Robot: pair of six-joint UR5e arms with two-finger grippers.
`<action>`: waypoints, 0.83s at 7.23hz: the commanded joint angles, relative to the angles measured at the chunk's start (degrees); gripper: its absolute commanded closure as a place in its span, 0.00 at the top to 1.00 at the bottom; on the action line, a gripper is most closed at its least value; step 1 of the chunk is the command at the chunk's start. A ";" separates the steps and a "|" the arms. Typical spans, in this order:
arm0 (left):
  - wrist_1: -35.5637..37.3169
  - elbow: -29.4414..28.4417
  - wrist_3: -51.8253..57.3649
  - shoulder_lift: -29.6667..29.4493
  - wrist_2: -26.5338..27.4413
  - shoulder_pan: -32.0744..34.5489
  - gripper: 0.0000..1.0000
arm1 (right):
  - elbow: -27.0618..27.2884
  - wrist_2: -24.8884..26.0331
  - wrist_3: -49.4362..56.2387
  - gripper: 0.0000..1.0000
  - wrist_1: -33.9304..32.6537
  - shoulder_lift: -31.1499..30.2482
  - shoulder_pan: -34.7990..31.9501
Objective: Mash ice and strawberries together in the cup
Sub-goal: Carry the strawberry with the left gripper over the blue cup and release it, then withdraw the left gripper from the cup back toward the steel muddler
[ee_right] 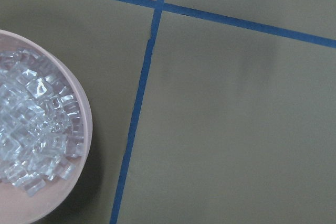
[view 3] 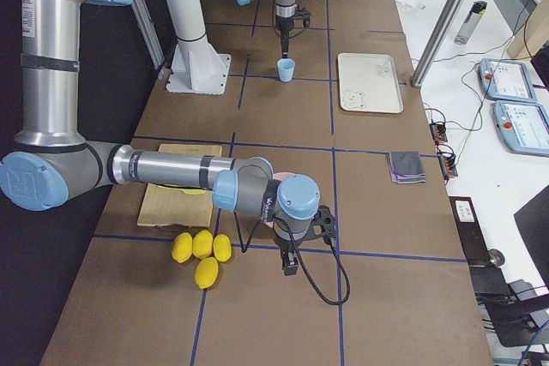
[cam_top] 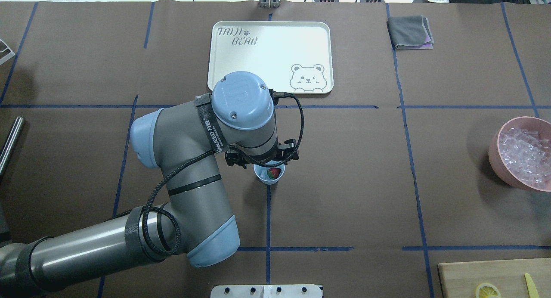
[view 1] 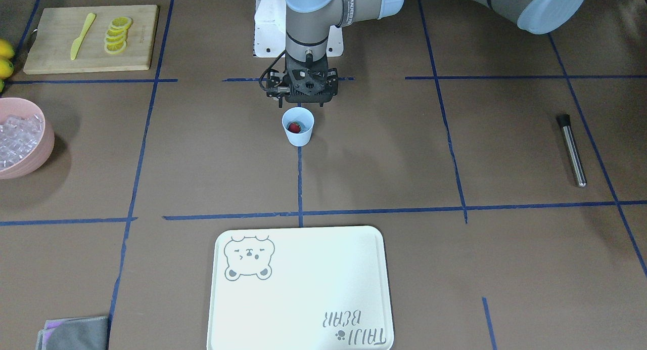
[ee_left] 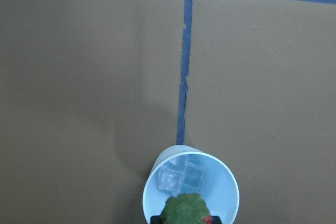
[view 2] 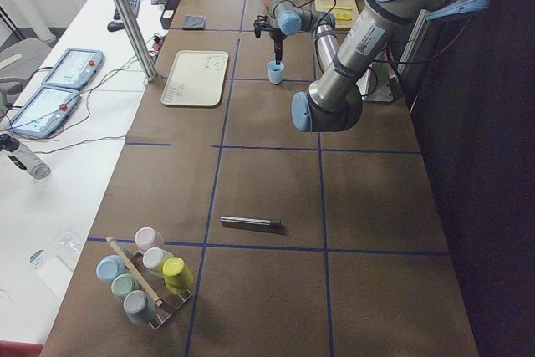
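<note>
The small pale-blue plastic cup (view 1: 299,139) stands upright on the brown paper-covered tabletop (view 1: 384,163), just above the middle of the front-facing frame, partway along a blue tape line (view 1: 299,178). The small red strawberry with a green leafy top (view 1: 294,128) shows within the cup's mouth. A few clear ice cubes (ee_left: 178,176) lie on the cup's bottom, just above the strawberry in the left wrist frame. The left gripper (view 2: 276,56) hangs straight down over the cup. Its jaws are wide open, with black tips on either side of the strawberry at the bottom edge of the left wrist frame, but whether they press on the fruit cannot be told. The right gripper (view 3: 290,270) points down in the lower middle of the right side frame, and how far its jaws stand apart cannot be told. A heap of glassy ice (cam_top: 523,153) fills the large pink bowl (cam_top: 494,153) at the right edge of the overhead frame, well apart from the cup. A steel rod with a black tip (view 1: 572,150) lies at the right of the front-facing frame. A cream tray with a bear drawing (view 1: 303,289) lies at the bottom centre of that frame.
</note>
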State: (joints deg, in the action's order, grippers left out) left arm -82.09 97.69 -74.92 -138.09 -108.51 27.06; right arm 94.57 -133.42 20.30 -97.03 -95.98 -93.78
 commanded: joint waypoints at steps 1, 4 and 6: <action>0.53 6.07 8.33 7.17 -0.38 2.98 0.99 | 0.00 0.09 0.00 0.99 0.00 0.00 0.00; -0.17 9.27 32.20 20.10 -11.78 18.41 0.99 | -0.17 0.17 0.17 0.99 0.00 0.00 -0.09; -0.26 8.84 50.28 30.19 -17.50 29.66 0.99 | -0.18 0.26 0.26 0.99 0.00 0.00 0.00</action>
State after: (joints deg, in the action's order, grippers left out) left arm -82.27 106.74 -36.74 -114.07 -122.60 49.78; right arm 94.41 -133.23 20.49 -97.03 -95.97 -93.81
